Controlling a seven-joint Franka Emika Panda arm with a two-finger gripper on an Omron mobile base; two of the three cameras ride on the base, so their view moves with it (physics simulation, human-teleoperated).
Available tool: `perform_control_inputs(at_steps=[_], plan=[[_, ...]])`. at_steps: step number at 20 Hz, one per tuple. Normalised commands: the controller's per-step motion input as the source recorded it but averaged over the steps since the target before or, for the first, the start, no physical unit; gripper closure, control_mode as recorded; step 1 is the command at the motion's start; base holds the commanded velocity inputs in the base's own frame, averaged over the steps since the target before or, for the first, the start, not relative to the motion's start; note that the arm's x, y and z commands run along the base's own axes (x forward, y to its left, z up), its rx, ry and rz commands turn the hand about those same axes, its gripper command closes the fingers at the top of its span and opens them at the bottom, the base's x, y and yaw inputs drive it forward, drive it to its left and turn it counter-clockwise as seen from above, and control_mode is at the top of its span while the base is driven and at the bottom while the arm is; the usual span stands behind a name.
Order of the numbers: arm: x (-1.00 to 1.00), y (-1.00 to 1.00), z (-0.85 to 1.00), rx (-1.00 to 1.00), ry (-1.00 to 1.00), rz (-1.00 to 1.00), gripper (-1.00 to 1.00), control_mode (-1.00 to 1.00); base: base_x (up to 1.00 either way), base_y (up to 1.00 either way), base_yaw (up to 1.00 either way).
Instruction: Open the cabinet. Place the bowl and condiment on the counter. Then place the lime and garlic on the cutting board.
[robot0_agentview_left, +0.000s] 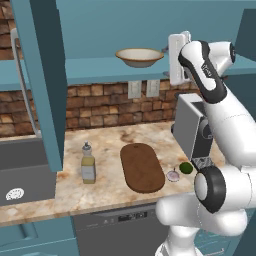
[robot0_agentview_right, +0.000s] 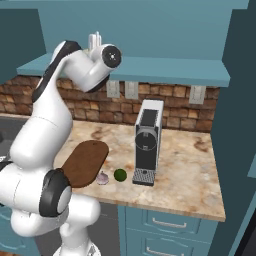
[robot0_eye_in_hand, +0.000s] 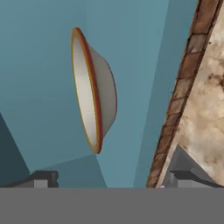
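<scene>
Gripper (robot0_eye_in_hand: 107, 179) mine, spread wide, nothing held | bowl (robot0_eye_in_hand: 94, 89) round, cream inside, brown-rimmed, on cabinet (robot0_agentview_left: 100, 70) shelf | cutting board (robot0_agentview_left: 142, 167) dark oval wood

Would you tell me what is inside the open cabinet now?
Only the bowl sits on the cabinet shelf. The shelf's right end is in plain view, and nothing is there.

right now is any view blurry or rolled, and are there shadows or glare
Hand view is rolled sideways: the bowl appears on edge, its rim soft and blocky. Left base view is sharp, lighting flat, with only a faint shadow beside the bottle. Right base view is equally even, no glare on the counter.
</scene>
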Motion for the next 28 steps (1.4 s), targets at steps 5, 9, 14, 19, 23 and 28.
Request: perform_control_inputs(at_steps=[5,9,14,19,23,28], plan=[[0.47,0.00,-0.04,0.00,0.00,0.03,-1.00,-1.00,0.00,0.00,0.00],[0.45,0.00,-0.04,0.00,0.00,0.02,-1.00,-1.00,0.00,0.00,0.00],[0.42,0.00,-0.04,0.00,0.00,0.01,-1.00,-1.00,0.00,0.00,0.00],[0.38,0.00,-0.07,0.00,0.00,0.01,-1.00,-1.00,0.00,0.00,0.00],[0.35,0.02,-0.07,0.00,0.00,0.01,-1.00,-1.00,0.00,0.00,0.00],[0.28,0.15,-0.14,0.00,0.00,0.03,-1.00,-1.00,0.00,0.00,0.00]])
